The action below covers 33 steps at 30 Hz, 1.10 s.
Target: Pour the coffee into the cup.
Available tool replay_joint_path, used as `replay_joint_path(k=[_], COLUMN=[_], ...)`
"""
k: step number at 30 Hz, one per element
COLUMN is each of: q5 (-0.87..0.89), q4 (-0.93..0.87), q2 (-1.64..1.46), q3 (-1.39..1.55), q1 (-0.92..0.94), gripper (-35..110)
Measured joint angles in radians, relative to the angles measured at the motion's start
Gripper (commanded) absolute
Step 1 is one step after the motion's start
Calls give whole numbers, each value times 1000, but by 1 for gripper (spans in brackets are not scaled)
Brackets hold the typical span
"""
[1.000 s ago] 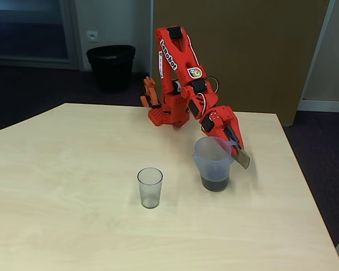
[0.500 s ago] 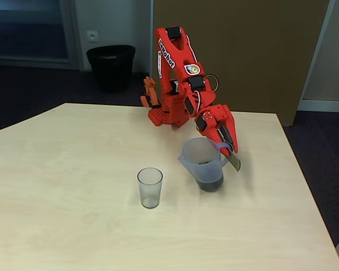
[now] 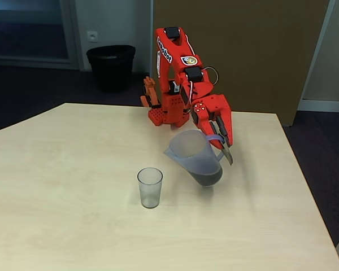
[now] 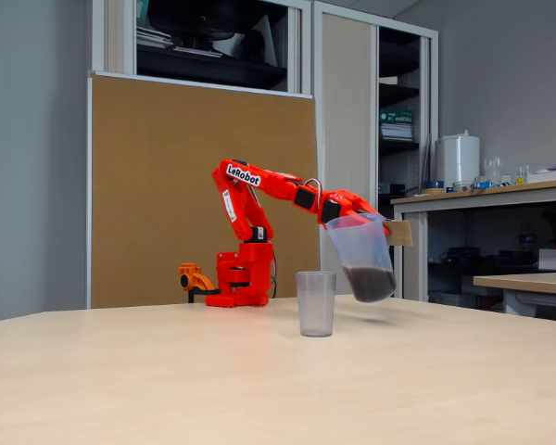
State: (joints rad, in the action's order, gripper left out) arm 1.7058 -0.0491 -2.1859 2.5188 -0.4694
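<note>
Cup point(image 3: 150, 187): nearest the camera in a fixed view, upright on the table point(image 3: 73, 226), well apart from the gripper, toward the jug's spout side; appears empty.
Jug point(image 3: 195, 158): translucent, hanging below the gripper, lifted off the table, tilted with its spout toward the cup.
Coffee point(image 3: 207, 178): dark liquid pooled at the jug's base, under the gripper.
Gripper point(image 3: 220, 140): fingers pinched on the jug's handle.
Arm point(image 3: 178, 73): red, reaching forward from its base at the table's far edge.
Bin point(image 3: 111, 66): black, on the floor beyond the arm.
</note>
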Motion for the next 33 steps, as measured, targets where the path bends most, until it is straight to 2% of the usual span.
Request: replay_joint_path(k=[10,19,33], q5=[123,247,313], q4=[20,115,225], q2=[2,97,272], q3=[-11,-84,-195], q1=[80,100,92], gripper=[0,0,0])
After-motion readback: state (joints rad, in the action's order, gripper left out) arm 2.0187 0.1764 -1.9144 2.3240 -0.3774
